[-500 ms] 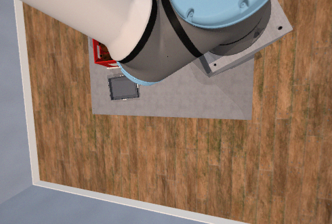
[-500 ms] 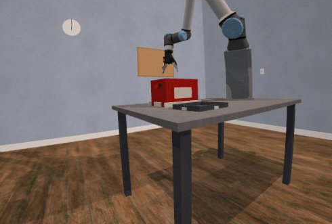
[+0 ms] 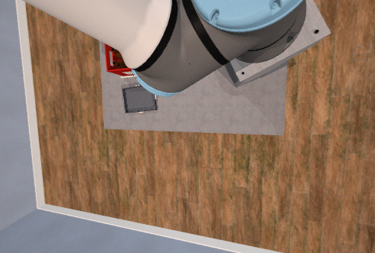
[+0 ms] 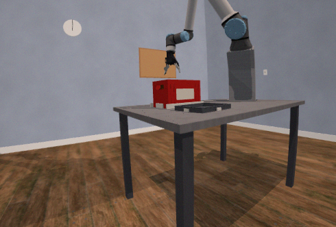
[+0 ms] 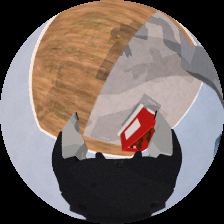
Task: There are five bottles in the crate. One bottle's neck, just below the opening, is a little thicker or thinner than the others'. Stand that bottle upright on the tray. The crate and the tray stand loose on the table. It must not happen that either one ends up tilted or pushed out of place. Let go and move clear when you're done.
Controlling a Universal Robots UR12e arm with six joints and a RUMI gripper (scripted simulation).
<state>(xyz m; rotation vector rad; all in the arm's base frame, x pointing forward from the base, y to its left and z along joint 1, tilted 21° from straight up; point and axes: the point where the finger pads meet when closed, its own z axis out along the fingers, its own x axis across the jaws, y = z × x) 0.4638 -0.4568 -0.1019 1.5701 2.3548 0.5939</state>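
Observation:
The red crate (image 3: 118, 72) (image 4: 161, 95) (image 5: 145, 117) stands on the table, partly covered by the arm in the top view. Brown bottles (image 3: 116, 63) (image 5: 144, 141) show inside it; most are hidden, and their necks are too small to compare. The dark grey tray (image 3: 140, 99) (image 4: 206, 109) lies beside the crate, with no bottle on it. My gripper (image 4: 172, 73) (image 5: 116, 112) is open, with nothing between its jaws. It points down and hangs above the crate in the exterior view, clear of it.
The grey table (image 3: 214, 113) (image 4: 154, 114) (image 5: 116, 102) bears the crate, the tray and the arm's pedestal (image 4: 241, 75). The tray is near the table's edge. The arm's large links (image 3: 191, 48) pass over the table and hide much of it in the top view.

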